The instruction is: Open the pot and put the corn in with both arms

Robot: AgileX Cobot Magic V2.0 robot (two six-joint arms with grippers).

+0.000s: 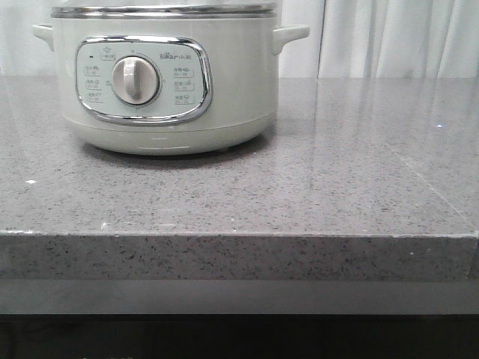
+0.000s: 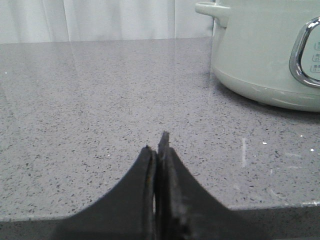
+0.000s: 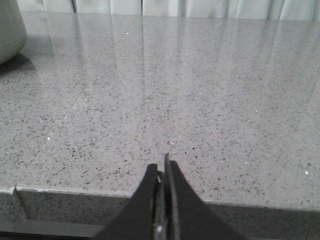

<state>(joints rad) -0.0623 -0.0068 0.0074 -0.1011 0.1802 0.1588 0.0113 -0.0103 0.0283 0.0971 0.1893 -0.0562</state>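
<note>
Round, glossy pale green-grey pot [image 1: 165, 75] with steel rim and chrome-framed panel, standing at far left of speckled grey stone bench [image 1: 337, 187]; left hand [image 2: 157, 147] pressed together, empty, near bench edge; right hand [image 3: 162, 167] likewise together, empty

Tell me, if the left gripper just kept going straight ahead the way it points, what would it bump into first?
Probably nothing soon. The left gripper, fingers shut, points over bare grey countertop toward the white curtain. The pot sits off to one side of that line, though depth is hard to judge.
</note>
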